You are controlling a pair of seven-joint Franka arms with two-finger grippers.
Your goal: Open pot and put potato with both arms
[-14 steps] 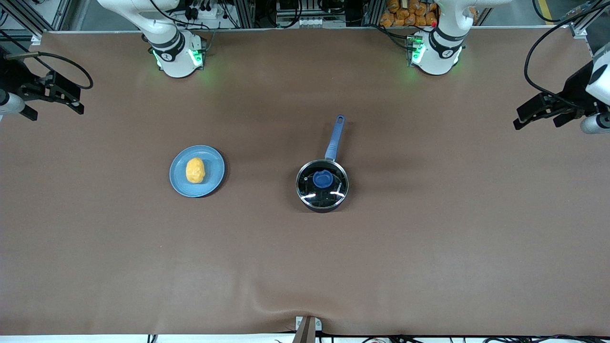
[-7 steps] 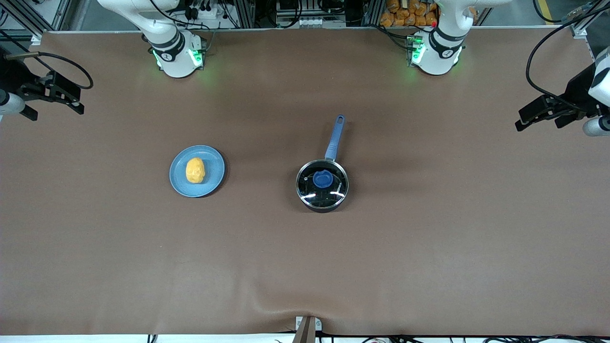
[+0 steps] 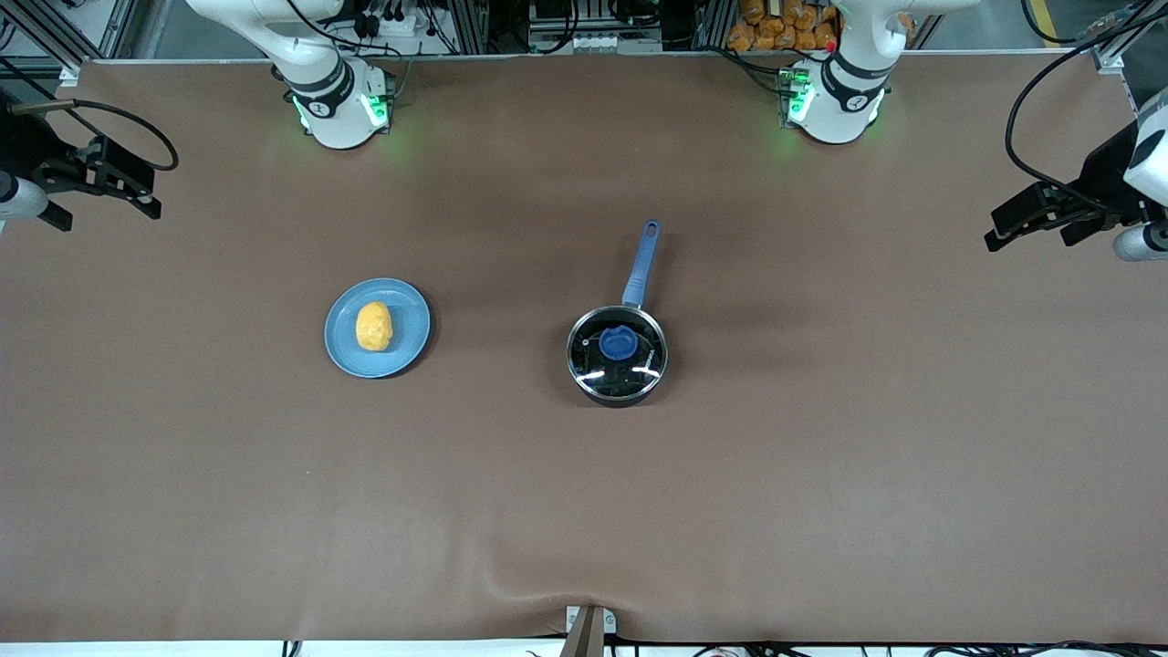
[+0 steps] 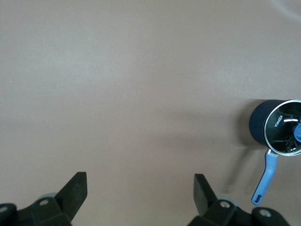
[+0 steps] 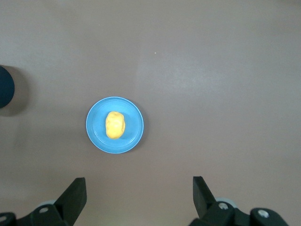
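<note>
— Both grippers first: how do they stand?

— Left gripper is up in the air over the left arm's end of the table, its two black fingers spread wide with nothing between them. Right gripper hangs over the right arm's end, fingers parted just as wide, also empty. Each arm waits well apart from the things.

— What's on the table, counted?

— One pot, one lid, one potato, one plate. The cloth is smooth, matte brown, with a soft wrinkle at the edge nearest the front camera.

— Start nearest.

— Nearest is the pot, near the table's middle: small, round, black-walled, capped by a shiny glass lid with a metal rim and a blue knob at its centre. The lid is seated, so the pot is shut. Its long, straight blue handle points away from the front camera toward the bases.

— And the potato?

— Slightly farther off, toward the right arm's end: a lumpy yellow-orange oval lying in the middle of a flat, round, glossy blue plate, well apart from the pot.
</note>
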